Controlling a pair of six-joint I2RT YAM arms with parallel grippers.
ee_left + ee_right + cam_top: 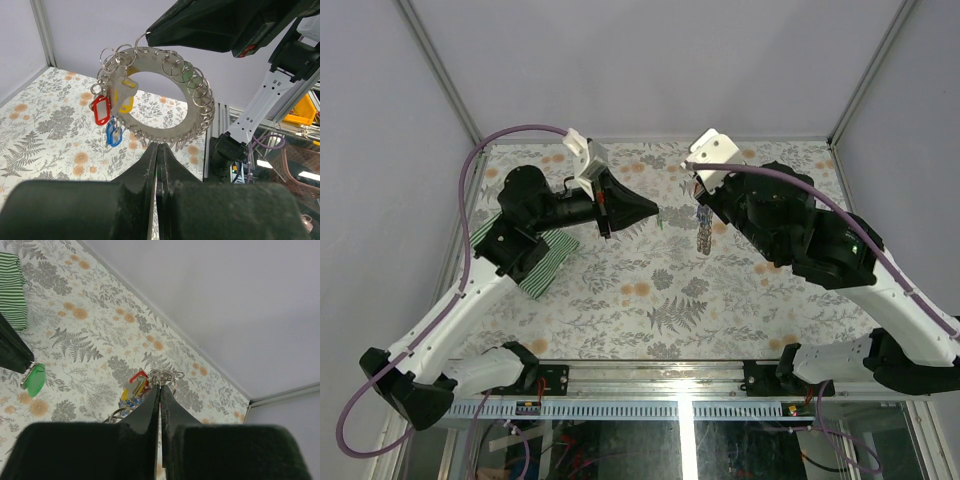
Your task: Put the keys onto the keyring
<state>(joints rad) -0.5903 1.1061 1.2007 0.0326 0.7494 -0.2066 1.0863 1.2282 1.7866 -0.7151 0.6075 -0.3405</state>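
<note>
The keyring (150,57) is a flat grey ring with many small split rings round its rim. It hangs upright from my right gripper (701,205), which is shut on its top edge. Red (100,110), yellow (126,100) and blue (114,134) keys hang from its left side. My left gripper (657,213) is shut on a green key (35,380), which sticks out of its tip just left of the hanging keyring (703,235) and apart from it. In the left wrist view the shut left gripper (159,146) sits just below the ring's lower rim.
A green-and-white striped cloth (545,262) lies on the flowered table under my left arm, and also shows in the right wrist view (12,290). Grey walls with metal posts enclose the back and sides. A metal rail (660,375) runs along the front edge.
</note>
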